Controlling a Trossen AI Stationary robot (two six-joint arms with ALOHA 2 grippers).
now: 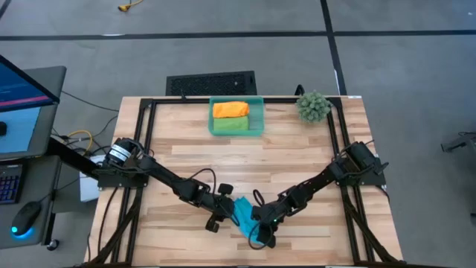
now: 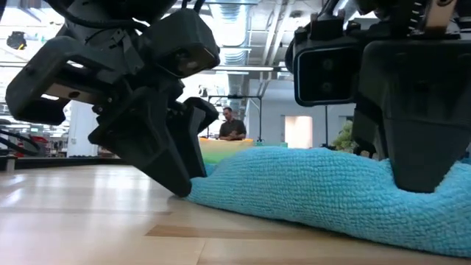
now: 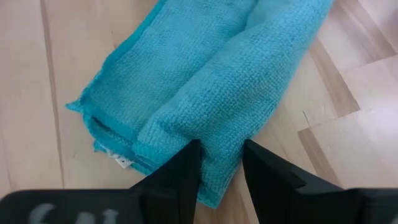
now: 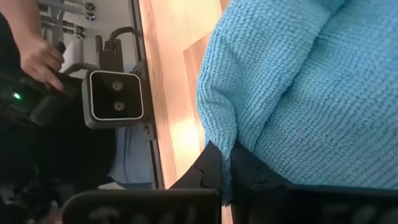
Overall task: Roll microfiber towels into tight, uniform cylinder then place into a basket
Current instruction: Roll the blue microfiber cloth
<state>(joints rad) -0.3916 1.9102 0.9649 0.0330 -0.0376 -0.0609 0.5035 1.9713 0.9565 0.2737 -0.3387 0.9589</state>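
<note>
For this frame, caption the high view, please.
Both hands, left and right, work a blue towel; orange and green rolls fill the basket.
</note>
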